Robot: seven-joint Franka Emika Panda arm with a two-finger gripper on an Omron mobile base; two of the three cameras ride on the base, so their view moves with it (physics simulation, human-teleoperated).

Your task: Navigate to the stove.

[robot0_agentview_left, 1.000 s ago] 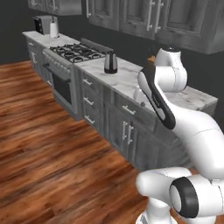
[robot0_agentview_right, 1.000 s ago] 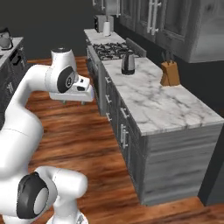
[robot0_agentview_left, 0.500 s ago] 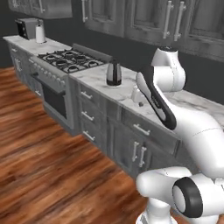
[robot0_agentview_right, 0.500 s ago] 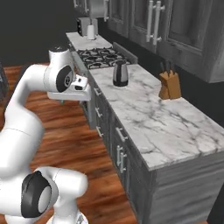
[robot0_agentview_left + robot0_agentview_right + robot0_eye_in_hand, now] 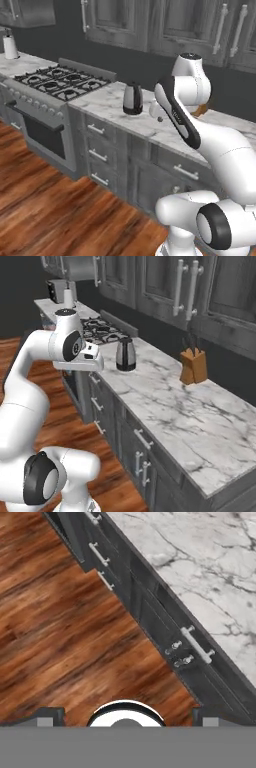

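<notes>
Dark cabinets line the far wall above a marble desk (image 5: 115, 107). At its left end stands the stove (image 5: 47, 100), black burners on top, knobs and a dark oven door facing the wood floor (image 5: 45, 210). Just right of it a steel kettle (image 5: 132, 98) sits on the desk, and farther right a knife block (image 5: 193, 366). The pincer (image 5: 125, 712) points at the floor, its tips set well apart.

— Counter contents?
— Dark steel kettle (image 5: 132, 98) upright on the marble counter (image 5: 165, 406); wooden knife block (image 5: 193, 366) further along, well apart.
— Below?
— Grey drawers (image 5: 98, 129), wood floor (image 5: 60, 637).
</notes>
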